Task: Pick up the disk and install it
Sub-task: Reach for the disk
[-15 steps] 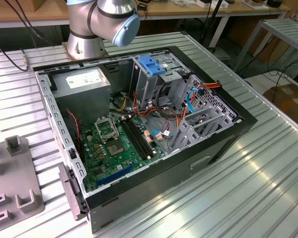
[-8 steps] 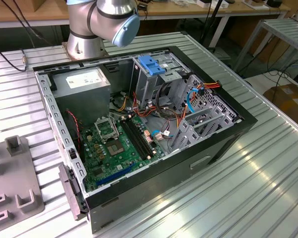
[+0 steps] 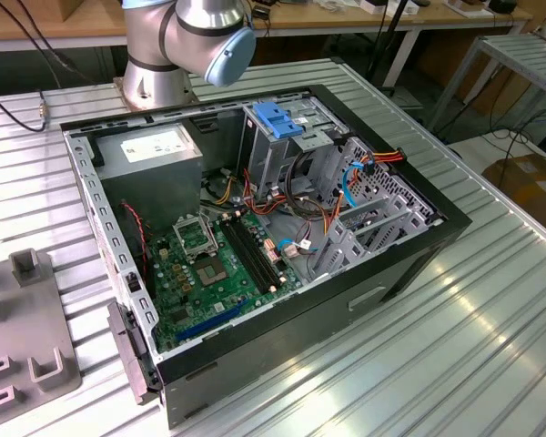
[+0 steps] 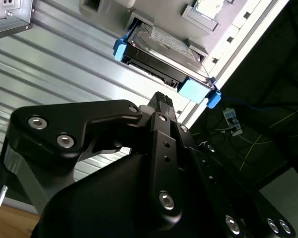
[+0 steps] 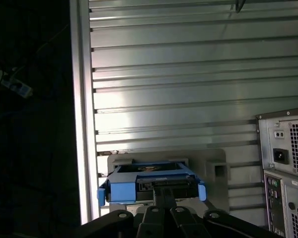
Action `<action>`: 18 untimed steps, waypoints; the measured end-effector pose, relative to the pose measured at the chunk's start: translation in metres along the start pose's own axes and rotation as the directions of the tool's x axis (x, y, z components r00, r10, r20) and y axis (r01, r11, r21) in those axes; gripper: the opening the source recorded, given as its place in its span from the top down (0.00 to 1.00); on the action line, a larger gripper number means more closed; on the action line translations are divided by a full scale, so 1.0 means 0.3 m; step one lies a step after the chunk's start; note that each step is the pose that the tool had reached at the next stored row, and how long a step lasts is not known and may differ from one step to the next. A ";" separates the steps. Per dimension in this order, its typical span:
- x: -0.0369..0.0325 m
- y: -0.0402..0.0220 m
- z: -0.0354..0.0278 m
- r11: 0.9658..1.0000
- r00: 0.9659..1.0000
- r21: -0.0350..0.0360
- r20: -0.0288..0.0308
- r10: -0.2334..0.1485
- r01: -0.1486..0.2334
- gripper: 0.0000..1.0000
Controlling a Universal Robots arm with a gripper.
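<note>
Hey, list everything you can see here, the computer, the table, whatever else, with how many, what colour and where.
computer case: one, black, open, on the table
table: one, ribbed silver metal
power supply box: one, grey with a white label, inside the case, toward the exterior view's left
latch: one, blue, atop the metal drive cage
motherboard: one, green, on the case floor
cables: several, red, orange and blue, beside the drive cage
disk: one, silver-grey in a blue bracket, lying on the holder
holder: one, grey, at the table's edge
cardboard box: one, brown, exterior view's right
robot arm: one, silver with a light-blue cap
gripper: one, black, just in front of the disk
</note>
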State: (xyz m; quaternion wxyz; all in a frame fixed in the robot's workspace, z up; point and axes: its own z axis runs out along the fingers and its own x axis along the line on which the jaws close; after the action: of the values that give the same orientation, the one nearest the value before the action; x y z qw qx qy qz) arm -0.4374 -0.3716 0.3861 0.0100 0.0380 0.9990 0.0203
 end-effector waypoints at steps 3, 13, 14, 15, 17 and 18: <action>0.017 -0.001 0.000 1.000 1.000 0.000 0.000 0.000 0.000 0.90; 0.093 -0.007 0.000 1.000 1.000 0.000 0.000 0.000 0.000 0.90; 0.099 -0.007 0.000 1.000 1.000 0.000 0.000 0.000 0.000 0.90; 0.102 -0.008 0.000 1.000 1.000 0.004 0.000 0.000 0.000 0.90; 0.103 -0.008 -0.001 1.000 1.000 0.024 0.001 0.000 0.000 0.90; 0.103 -0.008 0.000 1.000 1.000 0.028 0.002 -0.001 0.001 0.90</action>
State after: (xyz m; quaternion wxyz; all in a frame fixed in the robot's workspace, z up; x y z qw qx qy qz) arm -0.4682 -0.3716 0.3855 0.0104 0.0378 0.9992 0.0062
